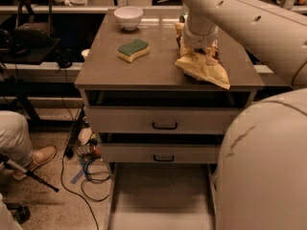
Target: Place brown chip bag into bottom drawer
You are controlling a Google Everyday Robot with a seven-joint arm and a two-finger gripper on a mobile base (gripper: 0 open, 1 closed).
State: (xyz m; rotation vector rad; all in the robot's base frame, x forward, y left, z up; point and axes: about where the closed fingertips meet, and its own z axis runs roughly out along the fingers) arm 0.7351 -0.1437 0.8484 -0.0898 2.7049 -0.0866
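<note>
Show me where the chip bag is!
In the camera view, the chip bag lies on the right side of the cabinet top, right of the sponge, near the front edge. The gripper is over its back end.

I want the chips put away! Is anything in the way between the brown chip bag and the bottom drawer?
Nothing visible is. The end effector sits on the brown chip bag on the cabinet top; the bottom drawer stands pulled out below.
</note>
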